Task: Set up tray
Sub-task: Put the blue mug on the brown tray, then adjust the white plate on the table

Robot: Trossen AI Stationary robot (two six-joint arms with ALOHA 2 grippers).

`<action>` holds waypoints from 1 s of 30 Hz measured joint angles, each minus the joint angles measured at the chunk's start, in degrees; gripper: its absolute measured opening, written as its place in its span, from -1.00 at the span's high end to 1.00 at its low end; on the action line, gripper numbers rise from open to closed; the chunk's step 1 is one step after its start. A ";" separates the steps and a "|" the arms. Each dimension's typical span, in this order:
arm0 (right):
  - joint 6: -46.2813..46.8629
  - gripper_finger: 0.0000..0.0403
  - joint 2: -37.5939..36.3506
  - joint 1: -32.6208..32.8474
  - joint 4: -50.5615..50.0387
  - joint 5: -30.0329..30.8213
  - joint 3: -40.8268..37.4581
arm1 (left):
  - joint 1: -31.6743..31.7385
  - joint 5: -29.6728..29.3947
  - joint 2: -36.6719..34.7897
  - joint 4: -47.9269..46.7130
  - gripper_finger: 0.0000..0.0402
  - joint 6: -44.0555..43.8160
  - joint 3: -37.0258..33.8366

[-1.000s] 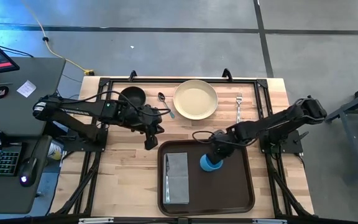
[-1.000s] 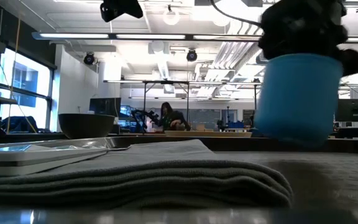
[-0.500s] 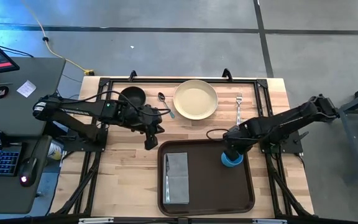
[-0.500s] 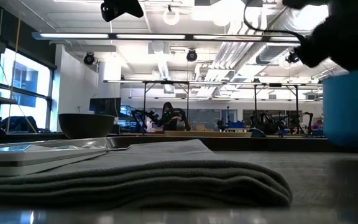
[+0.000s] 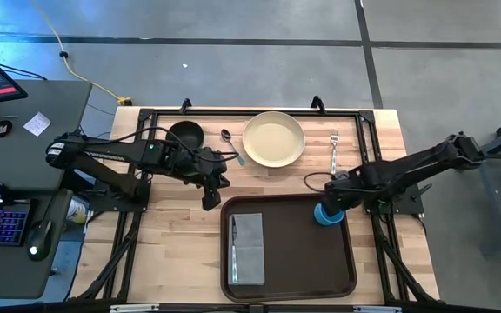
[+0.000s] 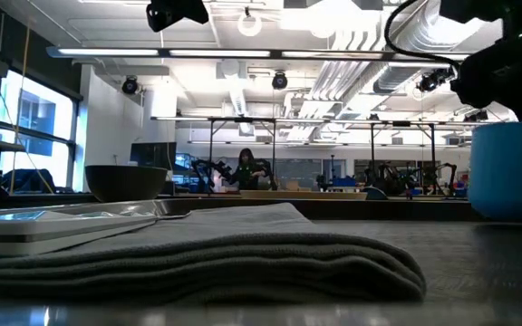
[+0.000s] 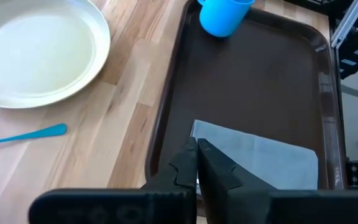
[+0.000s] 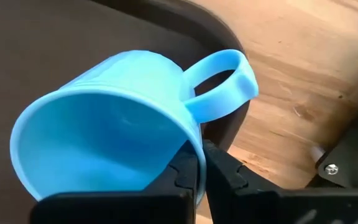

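The tray [image 5: 290, 269] lies on the table [image 5: 172, 243] at the middle of its near edge, long side running along that edge. A folded grey napkin [image 5: 249, 248] rests along the tray's left side, with a thin piece of cutlery on the napkin, along its left edge (too slim to tell which piece).

The right gripper [image 5: 330, 209] is at the tray's far right corner, its fingers pinched on the rim of a blue cup [image 5: 326, 214]. In the right wrist view the cup [image 8: 114, 130] is upright with its handle turned toward the tray's rounded corner; whether its base touches the tray floor cannot be told. In the low view the cup [image 6: 512, 172] shows at the right edge with the dark gripper above it.

The left gripper [image 5: 210, 198] hangs over bare wood just beyond the tray's far left corner. In the left wrist view its fingers [image 7: 188, 165] are pressed together with nothing between them, pointing at the napkin [image 7: 260, 158].

Along the table's far edge, left to right, stand a dark bowl [image 5: 185, 136], a spoon [image 5: 231, 145] with a blue handle, a pale yellow plate [image 5: 274, 139] and a fork [image 5: 334, 149], all off the tray.
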 joint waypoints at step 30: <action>4.52 0.22 -7.24 0.04 1.24 -0.06 3.42 | 0.02 -4.02 0.02 -1.31 0.77 -3.86 0.02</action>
